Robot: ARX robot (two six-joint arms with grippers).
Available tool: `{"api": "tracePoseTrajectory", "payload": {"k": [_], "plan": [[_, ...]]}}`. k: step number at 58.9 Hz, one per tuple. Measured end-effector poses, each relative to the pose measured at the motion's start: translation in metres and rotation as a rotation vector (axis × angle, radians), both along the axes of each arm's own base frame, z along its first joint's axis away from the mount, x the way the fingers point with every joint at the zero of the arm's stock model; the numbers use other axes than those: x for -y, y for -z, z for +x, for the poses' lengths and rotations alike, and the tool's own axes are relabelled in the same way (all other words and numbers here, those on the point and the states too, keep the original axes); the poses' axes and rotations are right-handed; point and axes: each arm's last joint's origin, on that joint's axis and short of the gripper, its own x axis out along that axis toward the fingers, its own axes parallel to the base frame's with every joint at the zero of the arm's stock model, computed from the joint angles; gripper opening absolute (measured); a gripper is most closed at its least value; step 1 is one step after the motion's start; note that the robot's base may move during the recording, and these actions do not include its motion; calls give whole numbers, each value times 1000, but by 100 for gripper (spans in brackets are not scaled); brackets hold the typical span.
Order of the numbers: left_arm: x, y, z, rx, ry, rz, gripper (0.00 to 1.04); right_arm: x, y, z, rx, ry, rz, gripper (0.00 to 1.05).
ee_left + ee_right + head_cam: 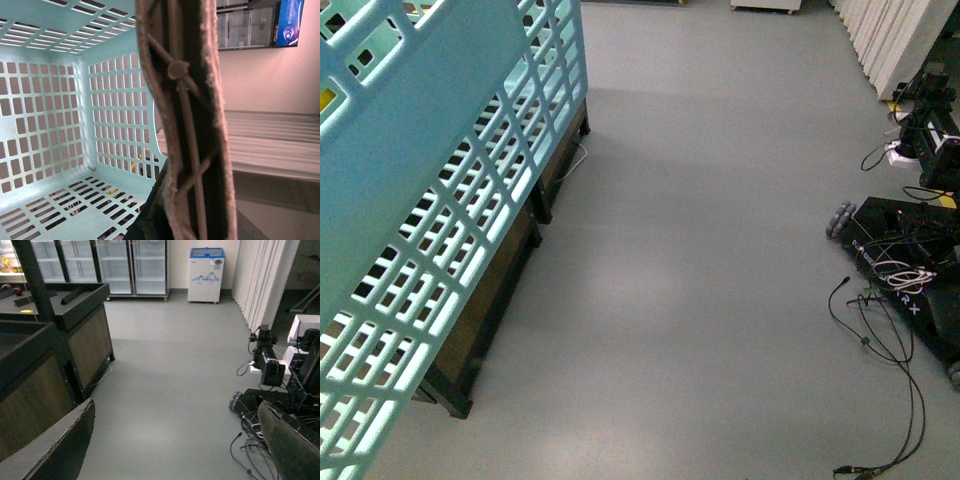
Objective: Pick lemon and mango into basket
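the basket [430, 200] is up in the air and tilted, very near to my front camera, and it fills the left side of that view. in the left wrist view i look into the basket [45, 125]. the slotted bottom and the two walls that show are bare, with no fruit lying in it. some small yellow specks [135, 162] show through the slots low in one wall, but they are outside the basket and too small for me to say what they are. i see no lemon and no mango that i can name with certainty in any view.

my left claw [192, 130] shows only one padded finger, close beside the basket's rim. i think it has the basket by the wall, because nothing else seems to carry it. the second finger is hidden, so i cannot tell how far this claw is closed. my right claw [176, 410] is spread wide with nothing between its fingers, and it points over the grey floor [170, 365].

under the basket is a dark stand [490, 310] with wooden panels. to the right is another robot [910, 260] with loose cables [885, 380] on the floor.

my judgement is that the task is at its beginning. both the lemon and the mango are left to find, grasp and put in.
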Motion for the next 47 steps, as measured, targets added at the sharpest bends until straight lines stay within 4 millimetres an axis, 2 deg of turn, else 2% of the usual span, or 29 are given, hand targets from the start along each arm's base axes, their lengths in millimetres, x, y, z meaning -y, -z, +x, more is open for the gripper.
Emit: {"api": "tracePoseTrajectory", "payload": {"k": [47], "plan": [[-1, 0, 0, 1, -6, 10, 5, 0, 0, 0, 0, -3, 0, 96]]}}
